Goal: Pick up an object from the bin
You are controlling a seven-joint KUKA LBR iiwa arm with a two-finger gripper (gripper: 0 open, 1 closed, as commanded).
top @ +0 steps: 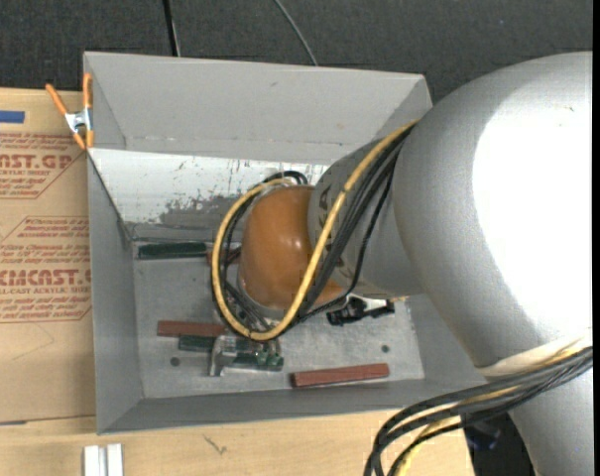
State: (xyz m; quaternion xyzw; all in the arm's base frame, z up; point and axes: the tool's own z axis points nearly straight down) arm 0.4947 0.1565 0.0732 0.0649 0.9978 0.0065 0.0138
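Progress looks early: gripper (242, 355) sits low on the bin (111, 266) floor, front-left, just beside a small dark green piece (195, 344) and a reddish-brown strip (185, 329). Whether it is open or clamped cannot be told. Judging by this, lifting remains.

The broad silver arm (498, 216) reaches in from the right and bends downward. Yellow and black cables (218, 266) loop round its orange wrist cover (277, 246), which points down and left. The end effector (242, 355) sits low beneath it.
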